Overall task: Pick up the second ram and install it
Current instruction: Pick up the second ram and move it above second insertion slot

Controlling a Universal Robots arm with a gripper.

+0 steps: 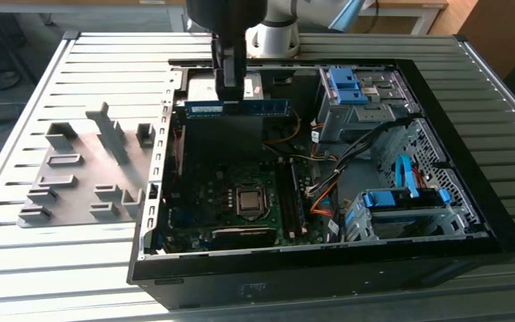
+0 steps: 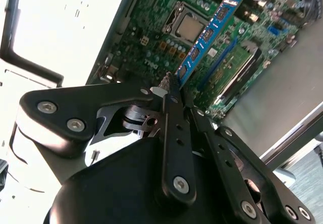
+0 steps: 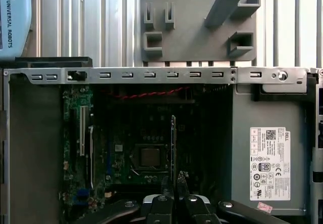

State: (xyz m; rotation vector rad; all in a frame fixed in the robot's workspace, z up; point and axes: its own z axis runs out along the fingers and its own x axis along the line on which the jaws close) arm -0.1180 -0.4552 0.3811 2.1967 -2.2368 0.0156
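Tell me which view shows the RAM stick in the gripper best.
The second wrist view: the second ram shows its blue face and dark chips, clamped in the gripper. The exterior view shows it side-on over the case. The first wrist view shows it edge-on.

Glare, perhaps sunlight, whitens the table (image 2: pixel 65 22) in the second wrist view; the case (image 1: pixel 329 272) lies shadowed.

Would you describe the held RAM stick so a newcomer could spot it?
Find the open case. Over its motherboard, the gripper holds a long, thin blue-green RAM stick. Unlike the blue clips, it is flat with dark chips.
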